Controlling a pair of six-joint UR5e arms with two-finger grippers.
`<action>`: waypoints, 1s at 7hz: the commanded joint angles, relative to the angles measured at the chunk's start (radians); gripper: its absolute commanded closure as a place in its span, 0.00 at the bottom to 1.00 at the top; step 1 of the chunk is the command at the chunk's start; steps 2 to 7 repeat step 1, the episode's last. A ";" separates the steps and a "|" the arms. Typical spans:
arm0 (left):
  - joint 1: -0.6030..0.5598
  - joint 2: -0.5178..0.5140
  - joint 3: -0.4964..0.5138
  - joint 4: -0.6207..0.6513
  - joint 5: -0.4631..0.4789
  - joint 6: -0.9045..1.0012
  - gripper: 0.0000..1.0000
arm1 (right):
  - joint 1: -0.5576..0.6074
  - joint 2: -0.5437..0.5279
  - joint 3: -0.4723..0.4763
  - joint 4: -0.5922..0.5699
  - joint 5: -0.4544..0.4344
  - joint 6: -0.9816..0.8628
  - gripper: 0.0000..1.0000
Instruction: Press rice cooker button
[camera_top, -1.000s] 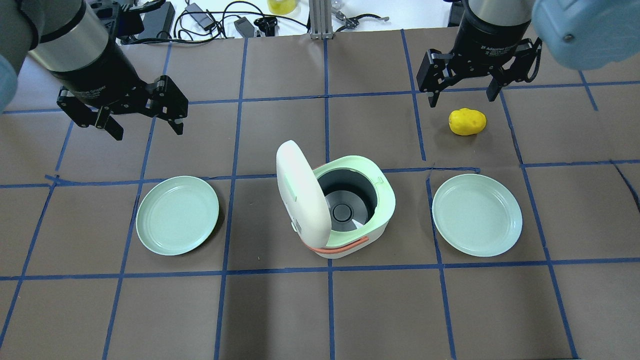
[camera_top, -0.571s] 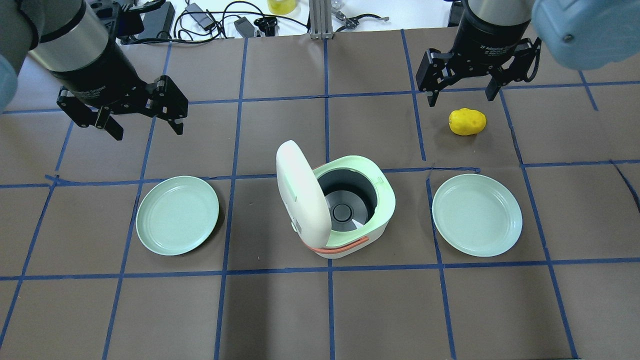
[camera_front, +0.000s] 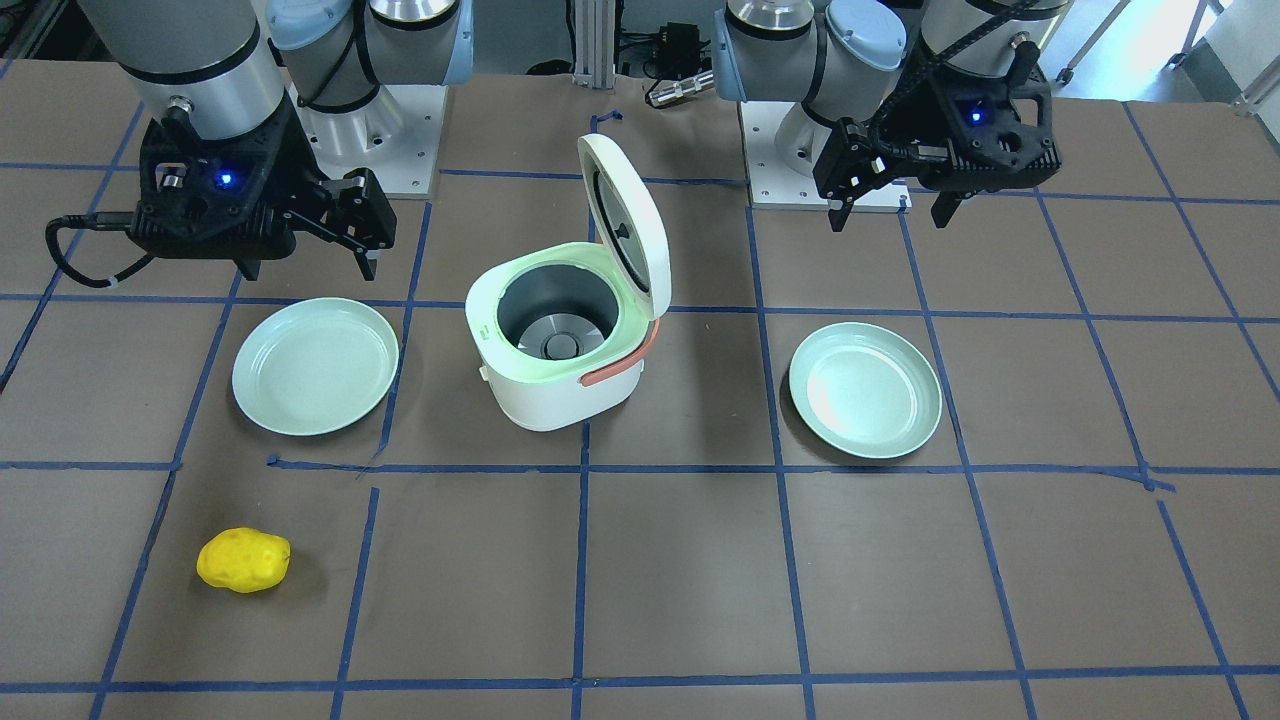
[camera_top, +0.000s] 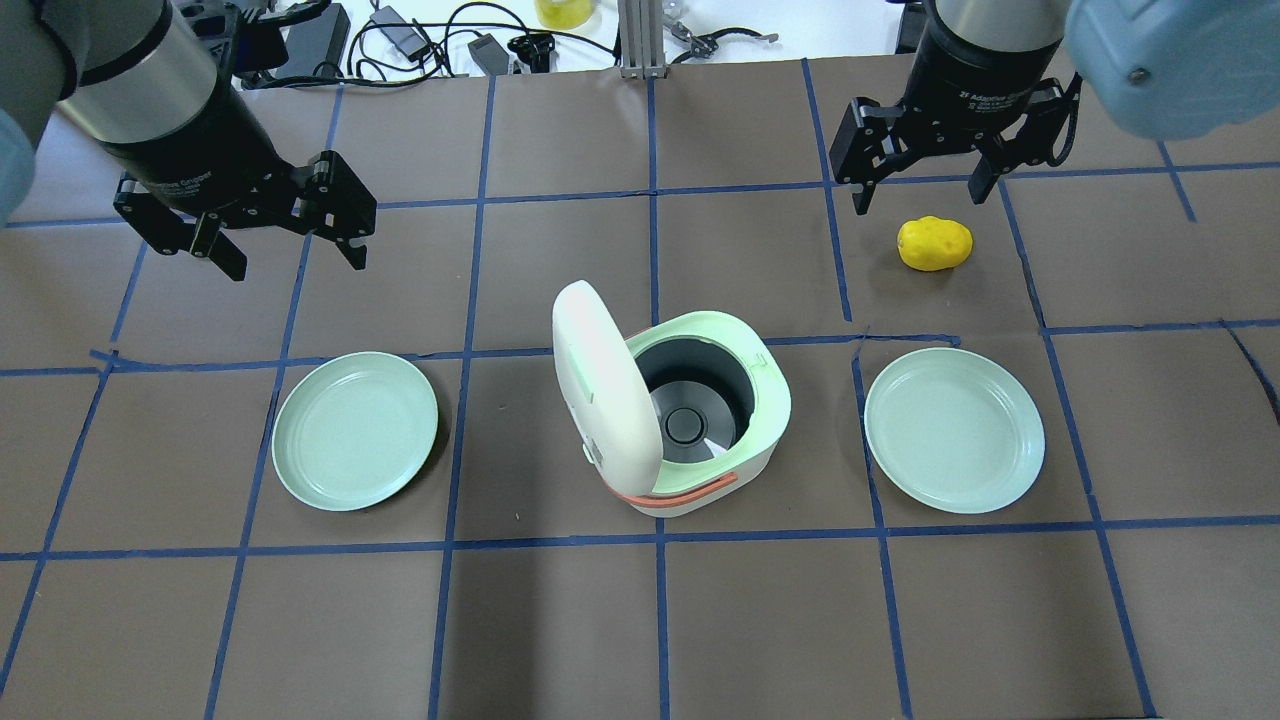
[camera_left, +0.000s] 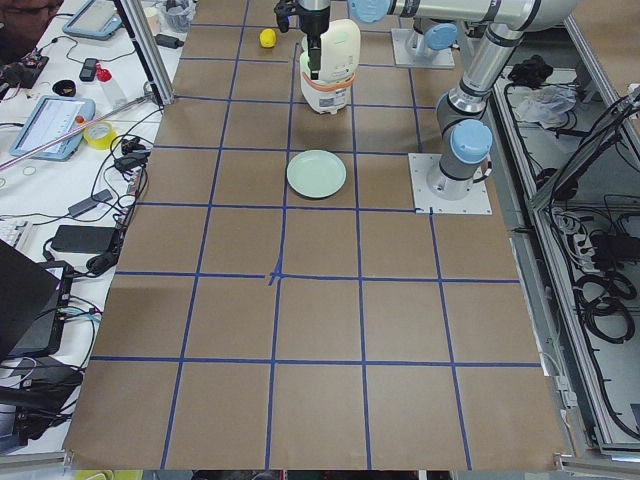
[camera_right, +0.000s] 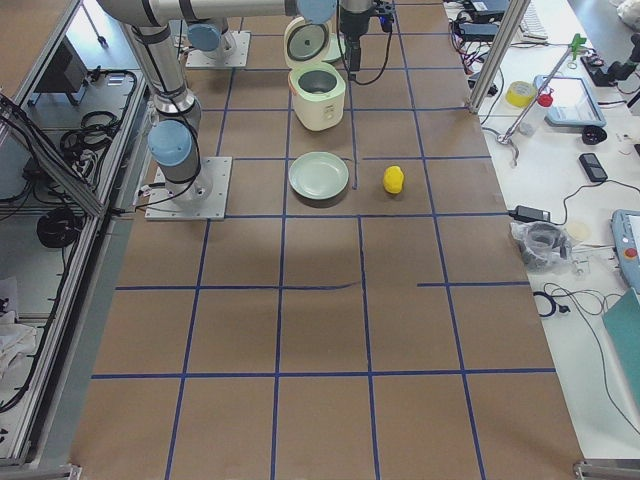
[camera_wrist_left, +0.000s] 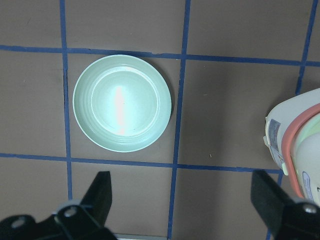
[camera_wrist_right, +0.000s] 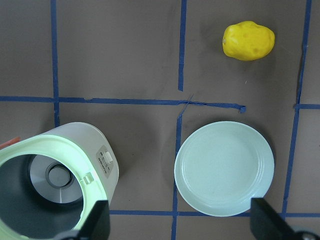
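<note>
The white and pale green rice cooker (camera_top: 700, 420) stands mid-table with its lid (camera_top: 600, 385) swung up and the inner pot bare. It also shows in the front view (camera_front: 560, 340). Its small white button panel (camera_wrist_right: 105, 159) shows on the side wall in the right wrist view. My left gripper (camera_top: 297, 262) hovers open and empty, behind and left of the cooker, above the left plate (camera_top: 355, 430). My right gripper (camera_top: 922, 198) hovers open and empty at the far right, near the right plate. Neither gripper touches the cooker.
A second pale green plate (camera_top: 953, 430) lies right of the cooker. Cables and small items (camera_top: 420, 40) lie past the table's far edge. Blue tape lines (camera_top: 655, 535) grid the brown table top. In the left wrist view the left plate (camera_wrist_left: 122, 102) lies below open fingers (camera_wrist_left: 100, 192).
My right gripper has drifted very slightly to the left. The left arm, cooker, plates and potato have not moved.
</note>
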 joint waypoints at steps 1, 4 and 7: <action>0.000 0.000 0.000 0.000 0.000 0.000 0.00 | -0.002 0.001 0.000 0.000 0.006 0.000 0.00; 0.000 0.000 0.000 0.000 0.000 0.000 0.00 | -0.002 0.001 0.000 0.000 0.006 0.000 0.00; 0.000 0.000 0.000 0.000 0.000 0.000 0.00 | -0.002 0.001 0.000 0.000 0.006 0.000 0.00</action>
